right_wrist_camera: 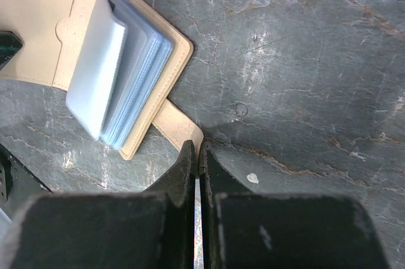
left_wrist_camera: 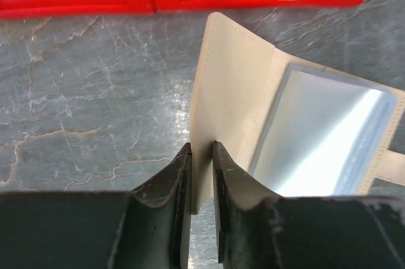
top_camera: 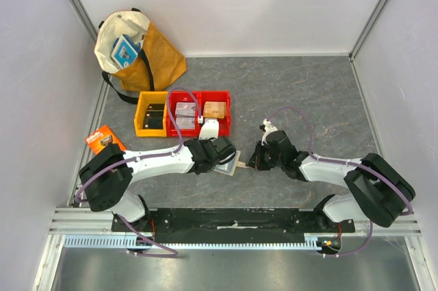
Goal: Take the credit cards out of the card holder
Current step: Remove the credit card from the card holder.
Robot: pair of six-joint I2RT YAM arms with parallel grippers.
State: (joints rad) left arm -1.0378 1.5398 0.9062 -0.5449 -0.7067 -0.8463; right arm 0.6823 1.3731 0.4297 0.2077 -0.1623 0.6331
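The card holder (left_wrist_camera: 240,92) lies open on the worktop (right_wrist_camera: 304,60) between my two arms, near the centre of the near edge. Its beige cover is spread and its pale blue-grey sleeves (right_wrist_camera: 120,85) are fanned up. I can't make out any credit cards in the sleeves from here, and none lies outside, so I judge the step to be the bracing of the holder before the first pull. At its 9 o'clock side my left gripper (left_wrist_camera: 201,155) pinches the edge of the cover flap. At 3 o'clock my right gripper (right_wrist_camera: 197,152) has its fingers pressed together right at the tip of the snap tab (right_wrist_camera: 177,123); I cannot tell whether the tab is actually nipped. Next, I reckon, the left must hold the cover down while the right spreads, moves to the sleeve mouths and draws out a card edge without dragging the whole holder along. Out at 11 o'clock sits a red bin (top_camera: 228,114) with a tan block (top_camera: 215,109) in one compartment and greyish pieces in the other. Beside it is a yellow bin (top_camera: 139,114) with dark contents I can't identify. Farther toward 11 a tote bag (top_camera: 164,58) holds a blue-and-white pack (top_camera: 126,50). An orange package (top_camera: 102,139) lies at 9 o'clock.
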